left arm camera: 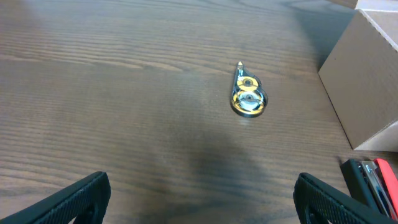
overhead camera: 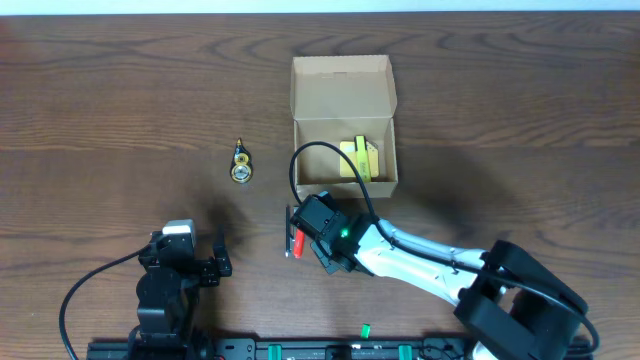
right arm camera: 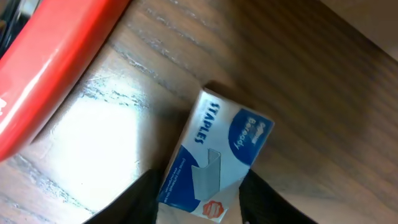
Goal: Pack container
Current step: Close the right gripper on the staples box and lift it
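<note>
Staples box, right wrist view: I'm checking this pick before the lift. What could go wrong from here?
The right end effector straddles only one end of the staples box, which lies skewed between its fingers; it may twist or slip on lifting. The red stapler lies close beside it; a finger might nudge it.

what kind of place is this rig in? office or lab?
Probably a robotics lab bench staged as an office desk: wood-grain table, left arm and right arm at its near edge, plus stationery: staples box, correction tape, open cardboard box.
</note>
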Robot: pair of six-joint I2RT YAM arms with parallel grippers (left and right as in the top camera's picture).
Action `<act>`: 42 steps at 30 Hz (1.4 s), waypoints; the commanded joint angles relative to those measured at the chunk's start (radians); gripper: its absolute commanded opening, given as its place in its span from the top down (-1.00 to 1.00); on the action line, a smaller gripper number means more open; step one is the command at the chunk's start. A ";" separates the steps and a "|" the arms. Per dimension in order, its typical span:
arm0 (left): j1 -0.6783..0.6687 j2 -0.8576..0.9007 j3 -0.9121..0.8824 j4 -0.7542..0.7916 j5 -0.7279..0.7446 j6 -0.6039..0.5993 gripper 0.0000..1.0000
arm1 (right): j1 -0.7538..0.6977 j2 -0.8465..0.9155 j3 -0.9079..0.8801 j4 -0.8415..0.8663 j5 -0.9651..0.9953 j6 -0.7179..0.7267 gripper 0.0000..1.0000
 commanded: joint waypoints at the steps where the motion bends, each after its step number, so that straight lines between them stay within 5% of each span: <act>1: 0.006 -0.006 -0.013 0.000 -0.001 0.018 -0.90 | 0.006 0.025 -0.006 -0.016 0.001 0.003 0.27; 19: 0.006 -0.006 -0.013 0.000 -0.001 0.018 -0.90 | 0.006 0.010 0.028 -0.090 0.012 0.003 0.89; 35: 0.006 -0.006 -0.013 0.000 -0.001 0.018 -0.90 | 0.007 -0.204 0.079 -0.176 0.027 0.003 0.88; 42: 0.006 -0.006 -0.013 0.000 -0.001 0.018 -0.90 | 0.004 -0.280 0.125 -0.176 0.091 0.010 0.70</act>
